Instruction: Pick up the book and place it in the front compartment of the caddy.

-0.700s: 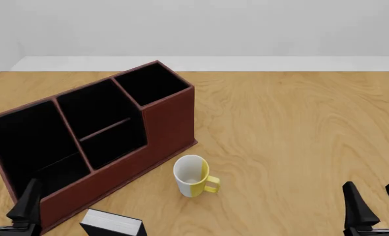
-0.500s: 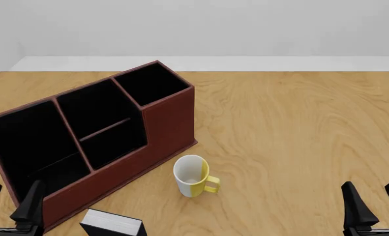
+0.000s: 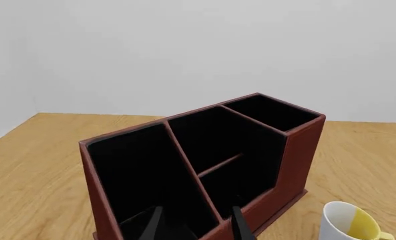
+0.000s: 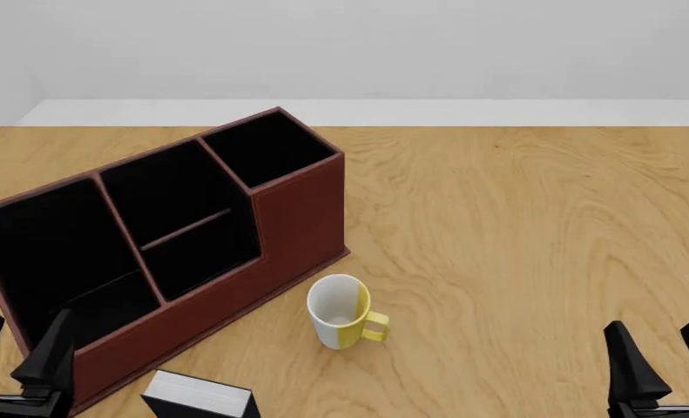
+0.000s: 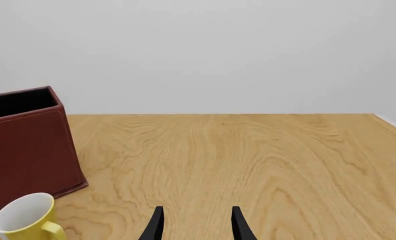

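Both grippers wide, holding nothing. Could bump the caddy [image 4: 181,235] reaching for the book [image 4: 200,396] just beside it.

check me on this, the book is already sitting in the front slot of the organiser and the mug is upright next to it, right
Not quite. The book is not in the organiser; the front view shows it lying on the table just outside the organiser's near wall, untouched by either tool. The rest holds: the mug stands upright on the table beside the organiser.

Reddish-brown caddy [image 4: 298,228] with black inside, black-covered white-edged book [image 4: 200,397], white-and-yellow mug [image 4: 341,313], light wood-grain table [image 4: 530,226]
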